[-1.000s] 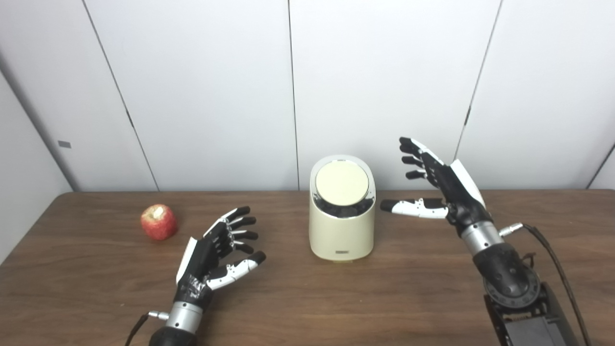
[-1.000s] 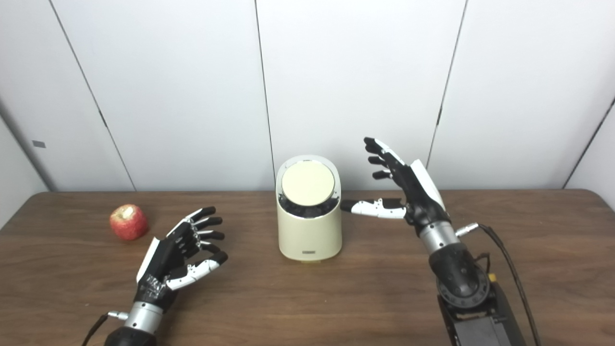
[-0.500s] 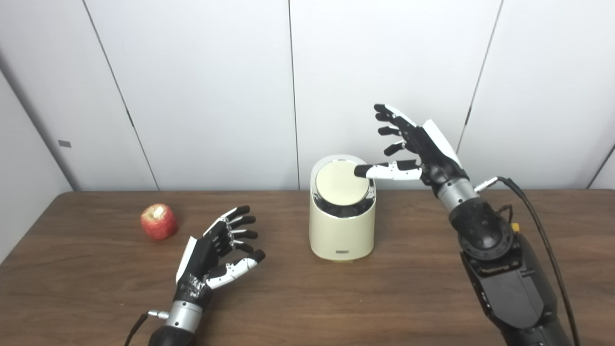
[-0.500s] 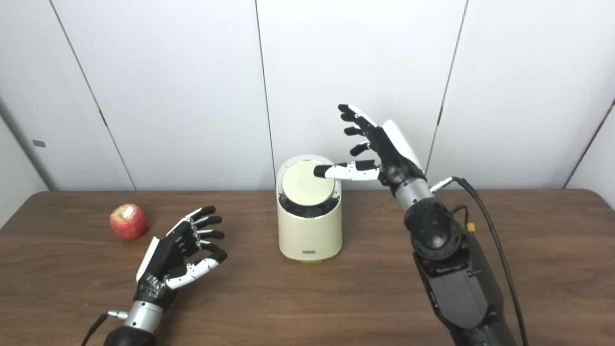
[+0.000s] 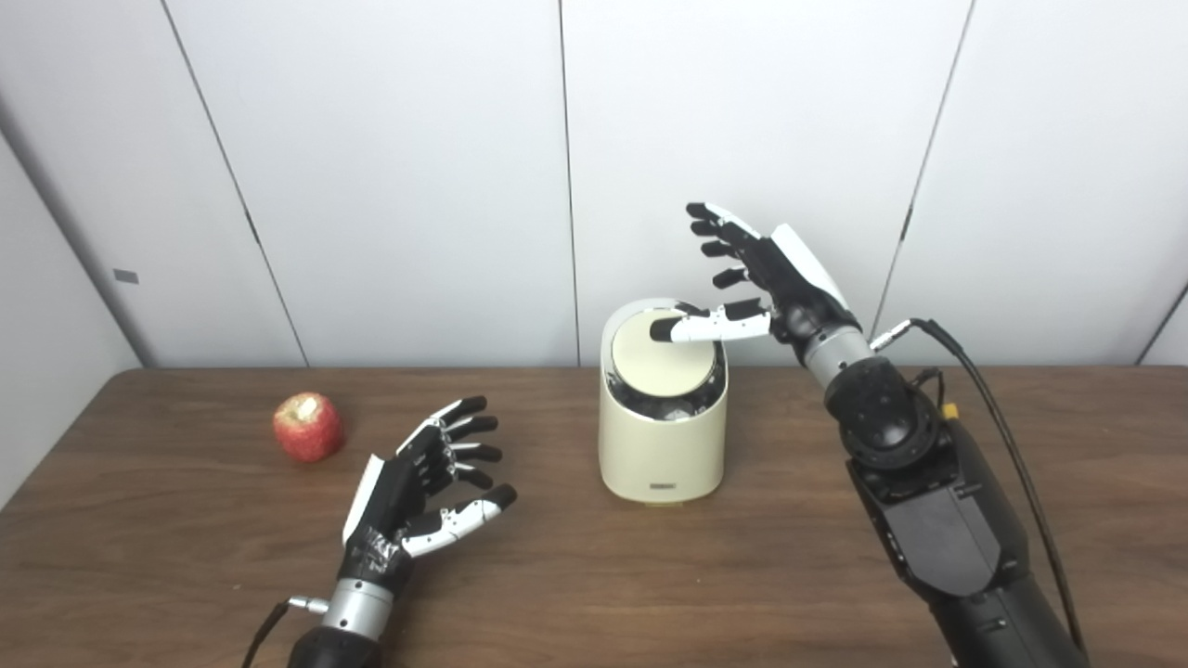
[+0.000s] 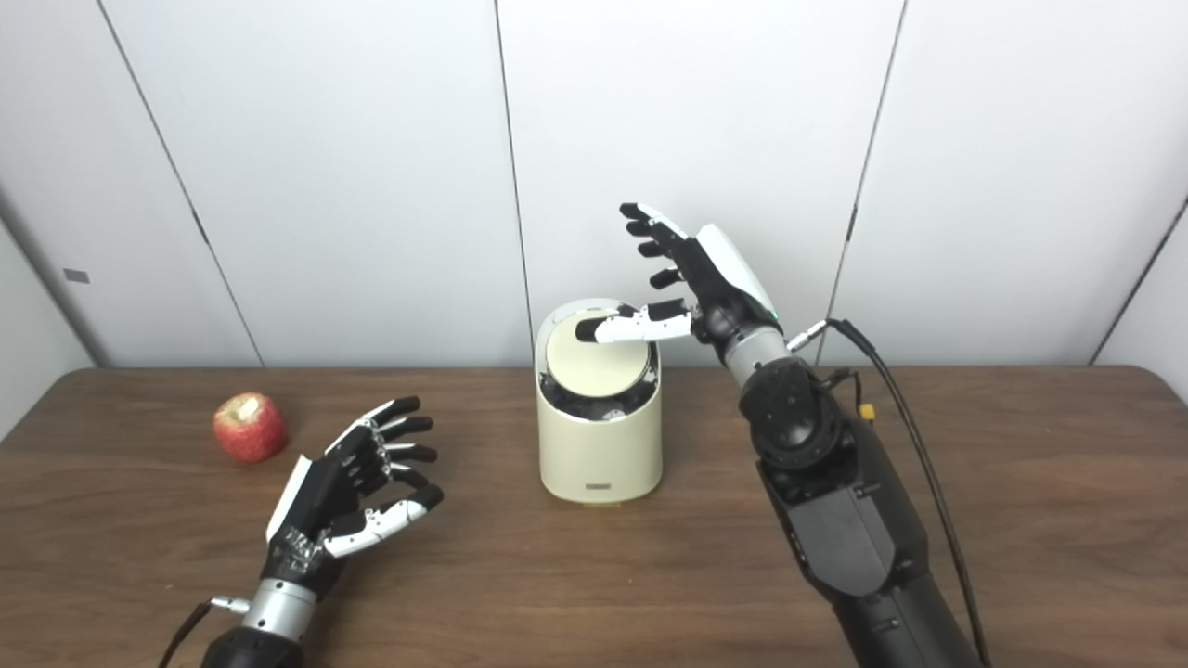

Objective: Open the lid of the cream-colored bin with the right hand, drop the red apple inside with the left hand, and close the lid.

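The cream-colored bin (image 5: 661,445) stands upright at the middle of the wooden table (image 5: 575,594), its round lid (image 5: 661,358) tilted toward me and closed. My right hand (image 5: 766,278) is raised over the bin's back right, open, fingers spread upward. Its thumb reaches left over the lid's upper edge; whether it touches I cannot tell. The red apple (image 5: 307,428), with a pale bite mark on top, lies at the far left of the table. My left hand (image 5: 422,482) rests open near the table, to the right of the apple and apart from it.
White wall panels (image 5: 418,167) rise right behind the table's far edge. A black cable (image 5: 998,417) loops off the right forearm. Bare wood stretches on either side of the bin and in front of it.
My right hand has risen from beside the bin and moved left, bringing its thumb over the lid. The left hand, apple and bin have stayed in place.
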Controlling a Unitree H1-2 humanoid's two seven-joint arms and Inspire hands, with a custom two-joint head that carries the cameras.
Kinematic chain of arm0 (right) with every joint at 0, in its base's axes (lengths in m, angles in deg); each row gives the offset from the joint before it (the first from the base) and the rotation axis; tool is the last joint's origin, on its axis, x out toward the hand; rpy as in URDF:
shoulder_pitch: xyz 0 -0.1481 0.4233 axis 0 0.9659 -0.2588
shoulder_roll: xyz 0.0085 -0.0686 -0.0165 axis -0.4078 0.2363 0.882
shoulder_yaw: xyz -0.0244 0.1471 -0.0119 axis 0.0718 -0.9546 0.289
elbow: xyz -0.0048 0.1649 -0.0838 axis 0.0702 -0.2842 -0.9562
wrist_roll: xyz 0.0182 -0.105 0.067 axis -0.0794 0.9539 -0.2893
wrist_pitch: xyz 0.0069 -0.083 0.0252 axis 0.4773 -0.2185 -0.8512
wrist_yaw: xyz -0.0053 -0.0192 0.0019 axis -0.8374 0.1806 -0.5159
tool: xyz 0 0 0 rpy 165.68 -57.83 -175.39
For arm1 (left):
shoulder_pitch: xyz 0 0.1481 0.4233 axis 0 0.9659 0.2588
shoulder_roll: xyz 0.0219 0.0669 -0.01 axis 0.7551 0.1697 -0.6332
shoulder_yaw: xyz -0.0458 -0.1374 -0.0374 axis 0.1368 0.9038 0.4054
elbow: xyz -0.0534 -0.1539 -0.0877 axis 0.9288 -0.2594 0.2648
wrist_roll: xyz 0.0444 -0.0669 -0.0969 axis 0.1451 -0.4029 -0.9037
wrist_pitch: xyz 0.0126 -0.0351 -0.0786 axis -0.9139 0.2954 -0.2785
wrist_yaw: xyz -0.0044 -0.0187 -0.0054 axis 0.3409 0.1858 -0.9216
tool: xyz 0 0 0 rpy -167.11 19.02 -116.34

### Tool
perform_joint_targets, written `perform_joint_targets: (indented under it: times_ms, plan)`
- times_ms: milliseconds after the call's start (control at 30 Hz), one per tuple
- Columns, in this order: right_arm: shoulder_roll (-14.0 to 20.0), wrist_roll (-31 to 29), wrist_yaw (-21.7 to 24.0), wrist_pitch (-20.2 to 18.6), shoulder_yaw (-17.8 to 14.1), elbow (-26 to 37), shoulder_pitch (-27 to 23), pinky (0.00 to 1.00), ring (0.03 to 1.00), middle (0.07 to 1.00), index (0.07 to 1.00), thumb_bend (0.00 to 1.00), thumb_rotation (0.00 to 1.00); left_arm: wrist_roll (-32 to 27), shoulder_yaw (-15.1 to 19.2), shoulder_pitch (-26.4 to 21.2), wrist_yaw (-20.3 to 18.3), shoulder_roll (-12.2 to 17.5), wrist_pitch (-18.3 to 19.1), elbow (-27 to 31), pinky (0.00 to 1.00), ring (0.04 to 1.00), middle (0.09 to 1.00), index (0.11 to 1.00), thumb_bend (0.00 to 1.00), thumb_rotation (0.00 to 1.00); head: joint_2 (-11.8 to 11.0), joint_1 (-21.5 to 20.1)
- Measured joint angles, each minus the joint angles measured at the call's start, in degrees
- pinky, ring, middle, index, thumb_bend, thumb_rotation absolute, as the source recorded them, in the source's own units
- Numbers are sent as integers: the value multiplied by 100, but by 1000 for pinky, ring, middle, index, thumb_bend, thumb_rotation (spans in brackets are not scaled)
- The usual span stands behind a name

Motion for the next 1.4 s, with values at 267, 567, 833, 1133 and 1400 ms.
perform_joint_targets:
  times_ms: [267, 567, 833, 1133, 1400]
  plan:
    - [-14, 42, -7, 5, 76, -151, -1, 686, 836, 895, 914, 847, 320, -4, 5, 1, -26, 0, 0, 3, 536, 670, 785, 856, 716, 147, 9, 0]
    - [0, 41, -9, 69, 83, -192, 10, 751, 867, 900, 913, 867, 286, -22, 9, 1, -44, -1, -4, 2, 551, 676, 785, 857, 683, 82, 35, -17]
    - [5, 104, -19, 129, 161, -191, 98, 686, 832, 901, 922, 880, 245, -20, 10, 2, -43, -1, -5, 4, 539, 673, 781, 858, 703, 130, 53, -9]
    - [22, 201, -18, 177, 279, -210, 172, 690, 832, 902, 909, 885, 246, -22, 9, 1, -50, -1, -10, 3, 541, 670, 782, 857, 692, 111, 79, -17]
    - [22, 277, -18, 215, 315, -366, 172, 727, 848, 903, 908, 878, 272, -21, 8, 2, -49, -2, -23, 3, 538, 671, 783, 859, 707, 156, 88, -9]
